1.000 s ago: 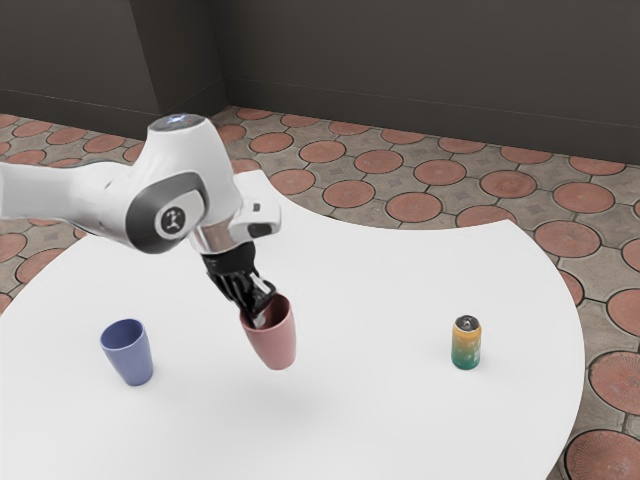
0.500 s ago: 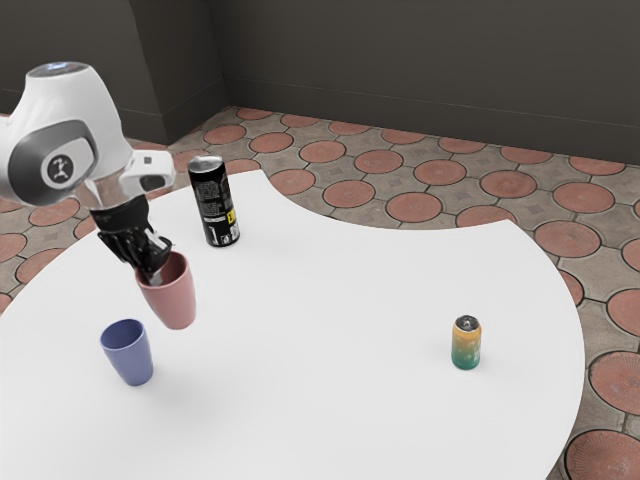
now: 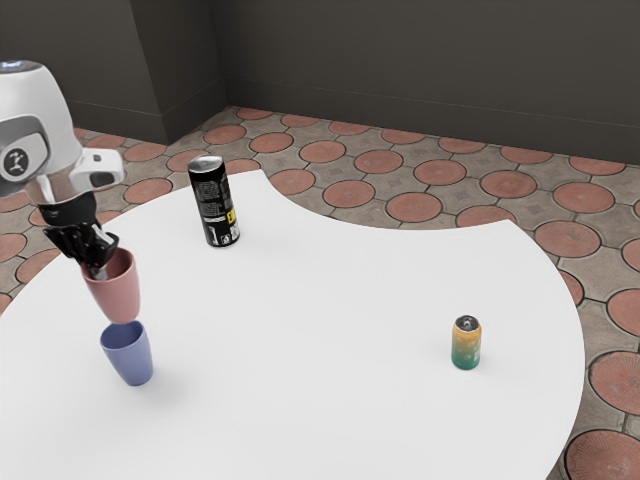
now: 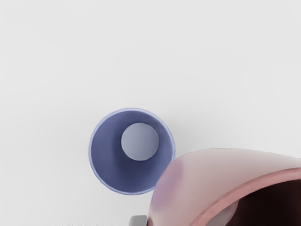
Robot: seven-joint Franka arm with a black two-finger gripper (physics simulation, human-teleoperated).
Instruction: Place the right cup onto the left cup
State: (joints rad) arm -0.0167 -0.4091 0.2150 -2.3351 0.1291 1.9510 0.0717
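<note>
I see a curved white table (image 3: pixel 320 390). On it the blue cup (image 3: pixel 128 358) stands mouth up; beyond it, toward the exterior view's right, stands a black can (image 3: pixel 216 208); farther from the cup, that same way, an orange-and-green can (image 3: pixel 466 347).

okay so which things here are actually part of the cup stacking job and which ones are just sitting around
Part of the job:
- pink cup, held up by the gripper
- blue cup, standing on the table, its mouth open to receive the pink one

Just lying about:
- tall black can
- small orange-and-green can
</note>
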